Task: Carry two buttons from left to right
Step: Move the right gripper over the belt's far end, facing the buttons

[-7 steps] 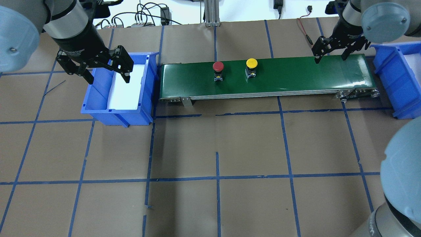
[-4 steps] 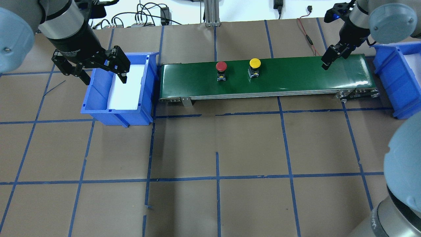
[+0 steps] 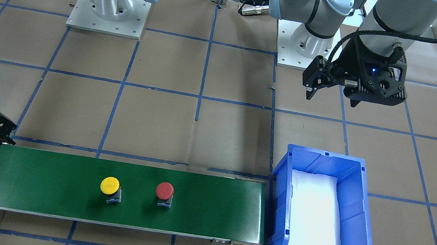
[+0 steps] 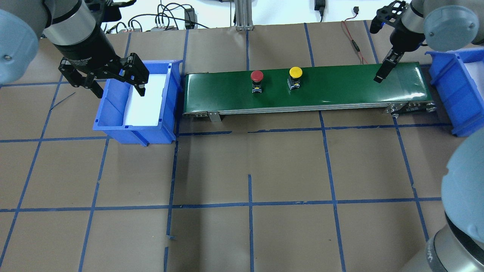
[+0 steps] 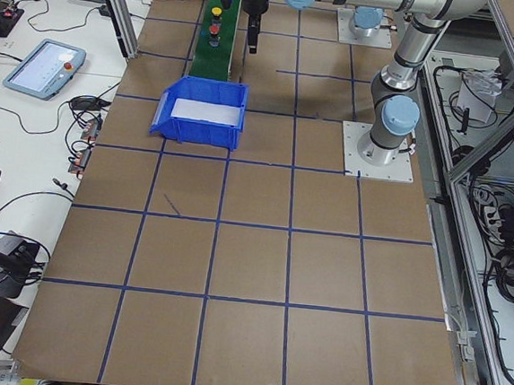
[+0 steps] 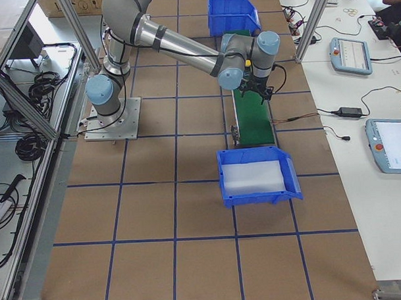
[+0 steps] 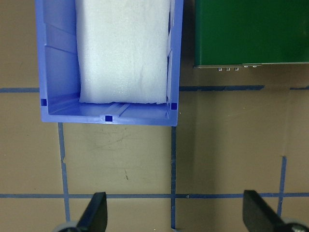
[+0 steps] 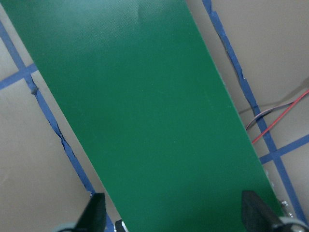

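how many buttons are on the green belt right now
2. The red button stands near the middle of the green belt; the yellow button is beside it, nearer the robot's right end. None looks hidden.

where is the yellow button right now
In the overhead view the yellow button stands on the green conveyor belt near its middle, just right of the red button and apart from it.
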